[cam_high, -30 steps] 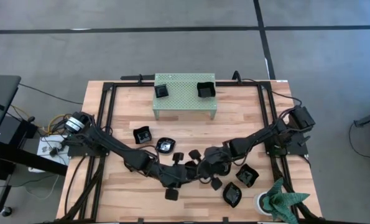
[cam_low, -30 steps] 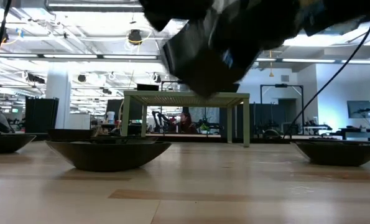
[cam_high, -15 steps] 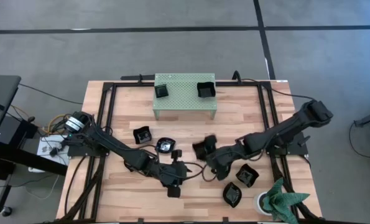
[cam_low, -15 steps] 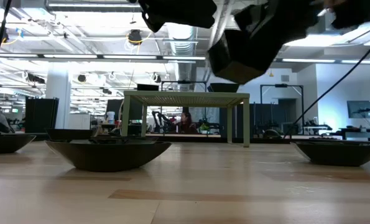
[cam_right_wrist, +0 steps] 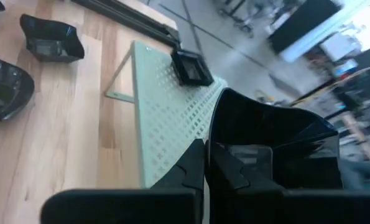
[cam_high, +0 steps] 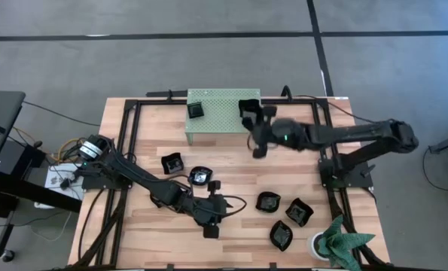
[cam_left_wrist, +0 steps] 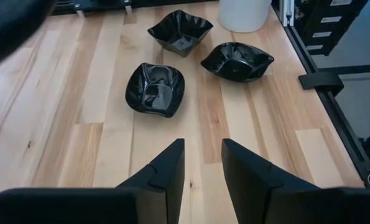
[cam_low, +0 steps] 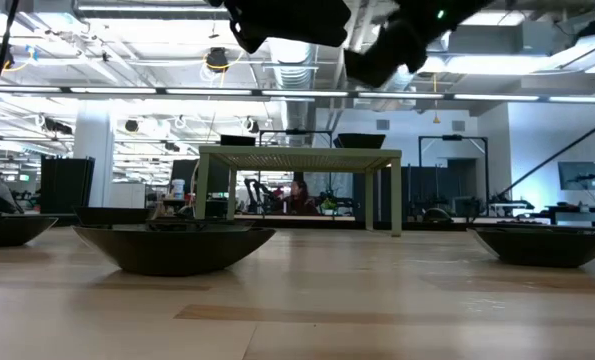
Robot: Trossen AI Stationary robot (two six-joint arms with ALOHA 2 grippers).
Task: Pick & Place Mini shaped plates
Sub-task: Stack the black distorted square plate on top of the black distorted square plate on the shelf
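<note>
Mini shaped plates, small glossy black dishes, lie scattered over my wooden worktop (cam_high: pixel 299 158); three (cam_high: pixel 284 214) cluster near the front right, beside a white pot with a green plant (cam_high: pixel 336 242); a square one (cam_high: pixel 172 162) and a round one (cam_high: pixel 199 176) sit left of centre. I see one square dish (cam_high: pixel 196 110) on the left end of the pale green perforated metal stand (cam_high: pixel 222 113), at the back of the worktop; my right gripper (cam_high: pixel 255 124) hangs over the stand's right end, jaws pinching the rim of a black square dish (cam_right_wrist: pixel 278 146), which the right wrist view shows raised above the perforated top; my left gripper (cam_left_wrist: pixel 199 163) waits low over the front centre of the worktop, jaws spread a little and holding nothing, pointing toward the cluster of three.
</note>
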